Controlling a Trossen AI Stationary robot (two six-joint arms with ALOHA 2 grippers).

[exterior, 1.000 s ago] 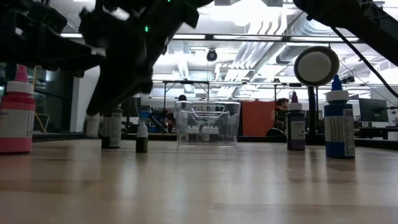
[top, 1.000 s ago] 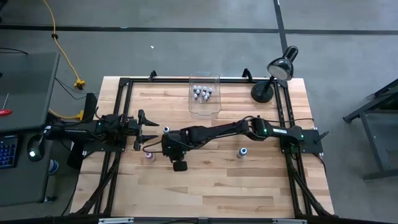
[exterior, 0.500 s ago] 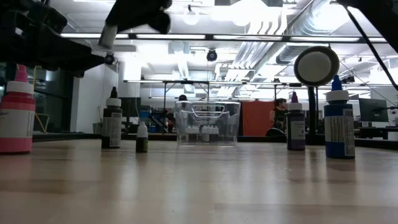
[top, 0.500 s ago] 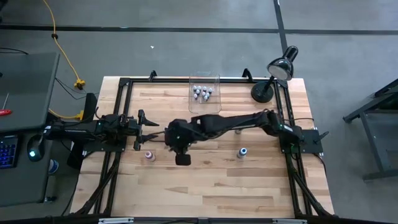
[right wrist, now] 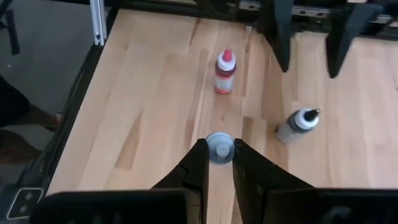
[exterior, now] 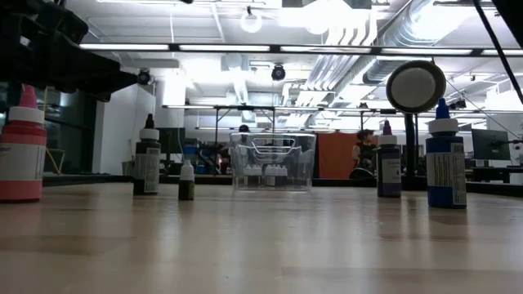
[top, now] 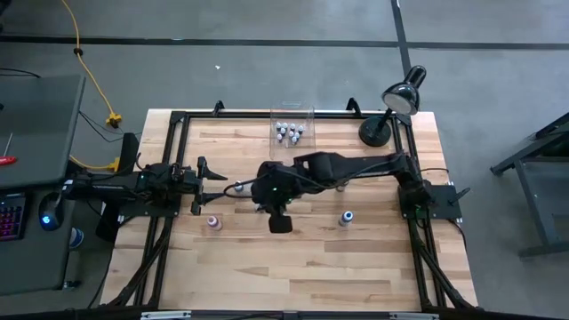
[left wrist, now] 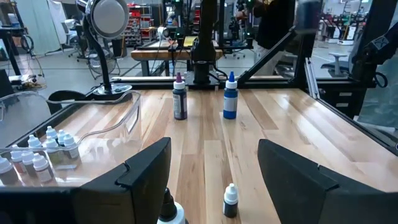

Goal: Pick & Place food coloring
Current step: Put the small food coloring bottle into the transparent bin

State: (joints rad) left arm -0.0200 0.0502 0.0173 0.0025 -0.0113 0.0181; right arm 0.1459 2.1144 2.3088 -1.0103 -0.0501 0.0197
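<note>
Right wrist view shows the right gripper [right wrist: 218, 163] pinching a small bottle [right wrist: 219, 148]; it should stay upright until over the bin [top: 292, 133]. Left gripper [left wrist: 211, 180] waits spread.

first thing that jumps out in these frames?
The right gripper over mid-table, shut on a small white-capped food coloring bottle. Behind it, the clear bin at the table's far edge holds a cluster of tiny bottles. The left gripper waits open at the left side.

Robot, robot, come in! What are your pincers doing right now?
Right pincer shut on small bottle, high over table centre. Left pincer open, waiting at left edge. Clear bin ahead, nothing blocking.
</note>
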